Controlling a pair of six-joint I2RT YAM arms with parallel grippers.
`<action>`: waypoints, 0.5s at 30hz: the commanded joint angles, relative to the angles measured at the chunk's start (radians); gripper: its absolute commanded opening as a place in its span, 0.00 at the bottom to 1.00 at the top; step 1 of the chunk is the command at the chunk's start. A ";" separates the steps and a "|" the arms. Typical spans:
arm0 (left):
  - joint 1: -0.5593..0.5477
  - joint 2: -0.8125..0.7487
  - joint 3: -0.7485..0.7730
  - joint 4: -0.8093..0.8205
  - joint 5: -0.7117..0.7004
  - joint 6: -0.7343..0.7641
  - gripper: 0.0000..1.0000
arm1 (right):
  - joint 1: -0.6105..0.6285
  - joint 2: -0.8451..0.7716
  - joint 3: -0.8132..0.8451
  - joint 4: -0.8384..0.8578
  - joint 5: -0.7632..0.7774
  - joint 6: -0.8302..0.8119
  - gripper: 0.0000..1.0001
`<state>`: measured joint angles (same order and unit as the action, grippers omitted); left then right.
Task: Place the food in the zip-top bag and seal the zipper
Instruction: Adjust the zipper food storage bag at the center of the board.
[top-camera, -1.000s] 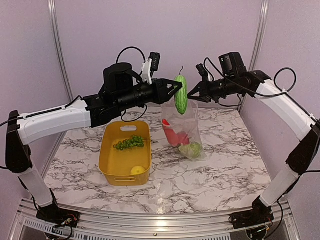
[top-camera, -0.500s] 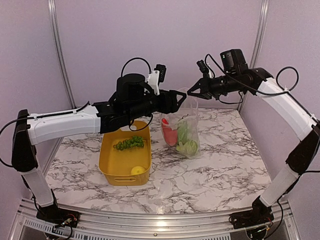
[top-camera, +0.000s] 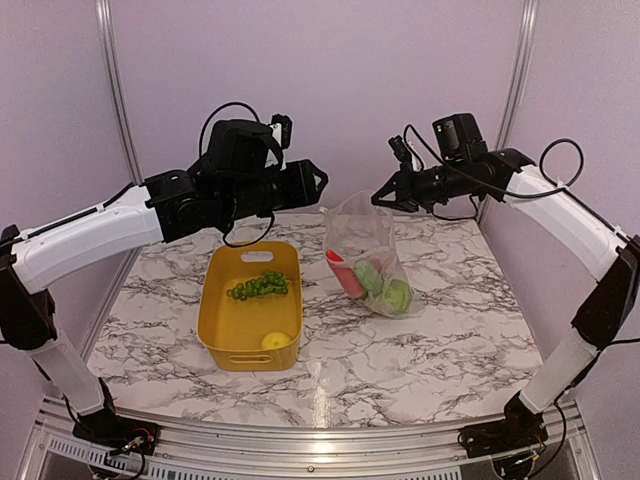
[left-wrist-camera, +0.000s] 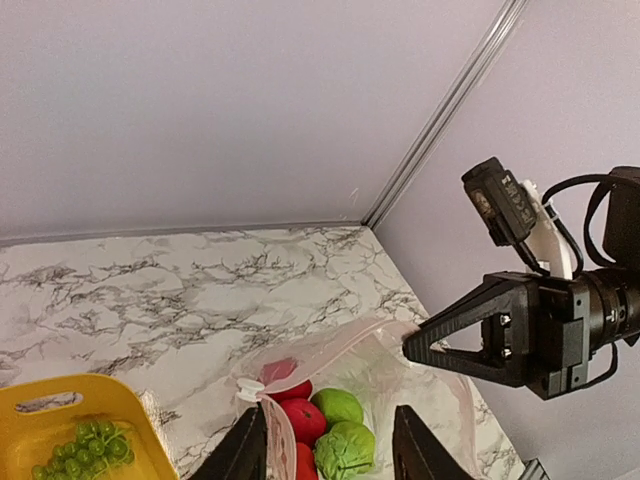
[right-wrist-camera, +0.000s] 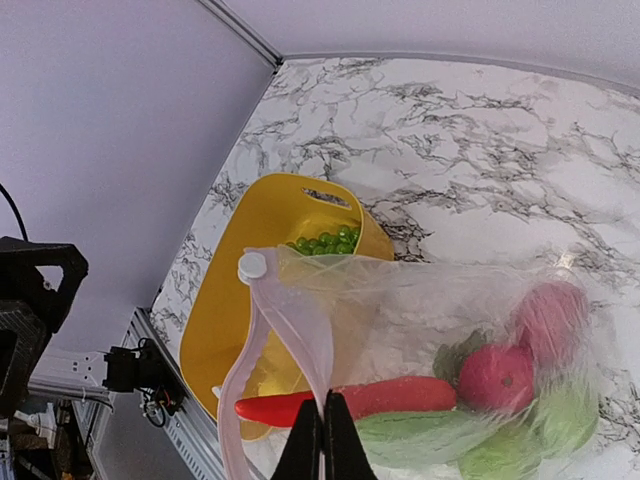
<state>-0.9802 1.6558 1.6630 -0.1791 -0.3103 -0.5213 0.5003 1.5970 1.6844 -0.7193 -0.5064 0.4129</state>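
While the right gripper (top-camera: 379, 199) pinches the top edge of the zip-top bag (top-camera: 362, 235), holding it up with its bottom on the marble table (top-camera: 450, 330), the left gripper (top-camera: 318, 181) hovers nearby, its fingers apart and empty. Red and green food (top-camera: 378, 284) sits low in the bag. A grape bunch (top-camera: 260, 286) and a lemon (top-camera: 274, 341) lie in the yellow bin (top-camera: 212, 310).

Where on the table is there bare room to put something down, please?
Bare marble table lies right of the clear floppy plastic bag and along the near edge. Crowded: the narrow gap between the bag and the yellow plastic bin.
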 joint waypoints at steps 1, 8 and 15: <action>-0.002 -0.016 -0.081 -0.191 0.013 -0.139 0.48 | 0.011 -0.008 -0.029 0.095 -0.017 0.014 0.00; 0.001 0.104 0.013 -0.297 0.096 -0.123 0.47 | 0.010 0.028 -0.004 0.106 -0.042 0.005 0.00; 0.026 0.162 0.068 -0.328 0.145 -0.135 0.31 | 0.010 0.037 -0.003 0.120 -0.051 0.006 0.00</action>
<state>-0.9707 1.8008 1.6886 -0.4545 -0.2050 -0.6479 0.5003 1.6276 1.6512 -0.6315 -0.5426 0.4187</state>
